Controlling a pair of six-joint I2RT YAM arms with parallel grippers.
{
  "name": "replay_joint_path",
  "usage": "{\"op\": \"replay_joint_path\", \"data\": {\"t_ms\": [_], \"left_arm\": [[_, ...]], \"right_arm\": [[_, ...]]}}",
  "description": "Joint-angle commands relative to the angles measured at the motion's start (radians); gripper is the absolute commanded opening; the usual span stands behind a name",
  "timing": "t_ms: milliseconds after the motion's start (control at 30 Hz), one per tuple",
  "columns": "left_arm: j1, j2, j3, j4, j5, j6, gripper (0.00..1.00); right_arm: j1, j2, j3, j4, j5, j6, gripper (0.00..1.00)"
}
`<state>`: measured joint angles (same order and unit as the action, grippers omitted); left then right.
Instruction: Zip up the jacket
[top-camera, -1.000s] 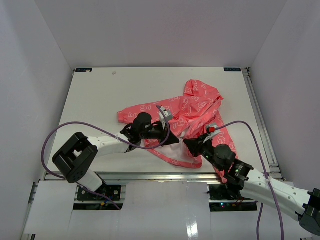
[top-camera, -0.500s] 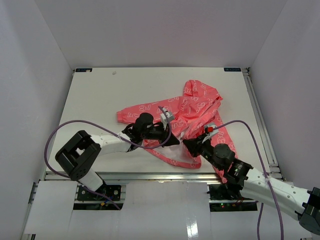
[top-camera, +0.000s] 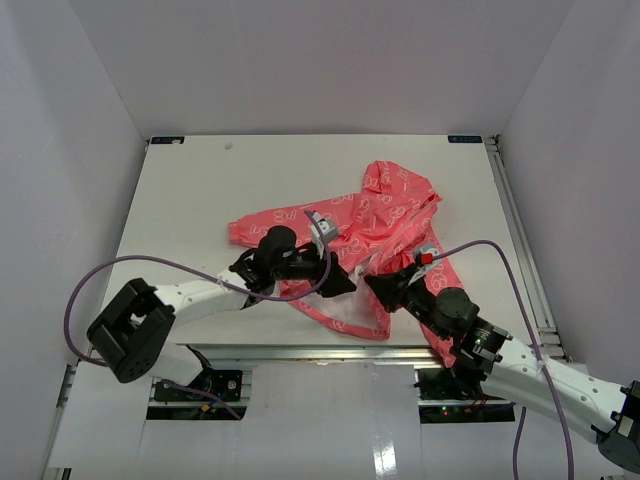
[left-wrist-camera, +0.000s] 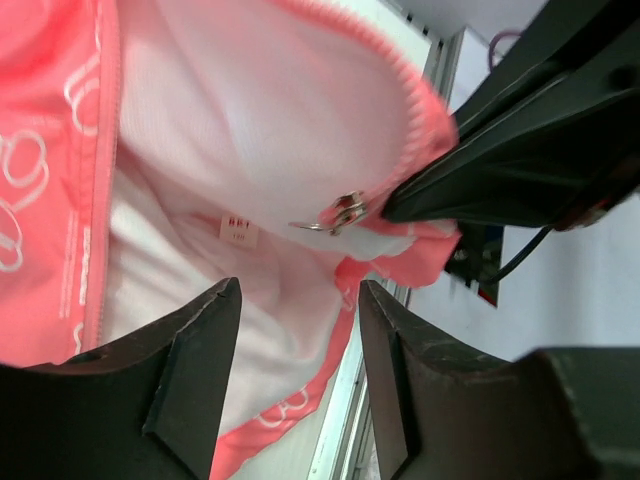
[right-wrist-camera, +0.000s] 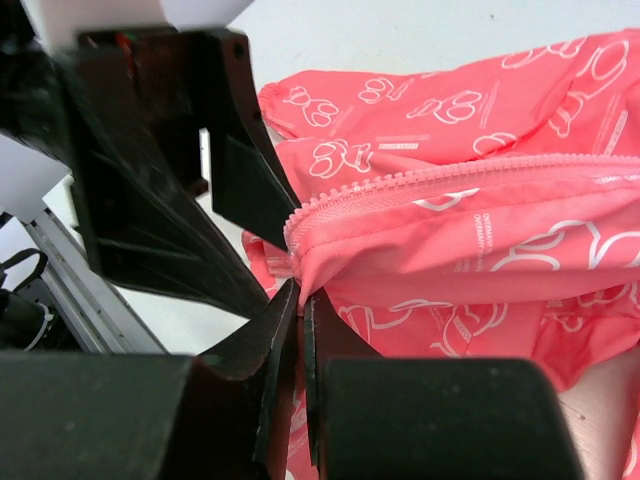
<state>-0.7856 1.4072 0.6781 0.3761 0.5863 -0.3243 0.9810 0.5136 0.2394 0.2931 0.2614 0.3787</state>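
Jacket (top-camera: 385, 215) hem sits pinched in my closed right gripper (right-wrist-camera: 300, 300), zipper pull (left-wrist-camera: 335, 213) just ahead of my left gripper (left-wrist-camera: 300, 290), jaws apart and empty, so centre on the pull before clamping.

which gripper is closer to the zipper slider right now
Right. The right gripper is shut on the jacket edge directly beside the zipper slider. The left gripper is open and faces the slider across a gap, touching nothing.
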Motion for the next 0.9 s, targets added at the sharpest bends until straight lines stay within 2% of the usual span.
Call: {"op": "replay_joint_path", "data": {"t_ms": [0,267,367,600,733,867], "left_arm": [[0.005,-0.168,-0.013,-0.045,-0.087,-0.024,0.63],[0.015,-0.218,0.006,-0.133,-0.069,-0.039,0.63],[0.024,-0.248,0.01,-0.188,-0.106,-0.034,0.63],[0.099,-0.32,-0.015,-0.249,-0.16,-0.027,0.64],[0.122,-0.317,-0.006,-0.298,-0.198,-0.014,0.64],[0.123,-0.291,0.032,-0.429,-0.424,0.009,0.61]], "right_arm": [[-0.002,-0.038,0.02,0.063,-0.064,-0.077,0.08],[-0.012,-0.025,0.025,0.067,-0.155,-0.14,0.08],[-0.035,-0.013,0.025,0.073,-0.227,-0.154,0.08],[-0.179,0.101,0.011,0.172,-0.576,-0.16,0.08],[-0.301,0.127,-0.016,0.264,-0.834,-0.142,0.08],[-0.398,0.187,-0.025,0.384,-1.02,-0.09,0.08]]}}
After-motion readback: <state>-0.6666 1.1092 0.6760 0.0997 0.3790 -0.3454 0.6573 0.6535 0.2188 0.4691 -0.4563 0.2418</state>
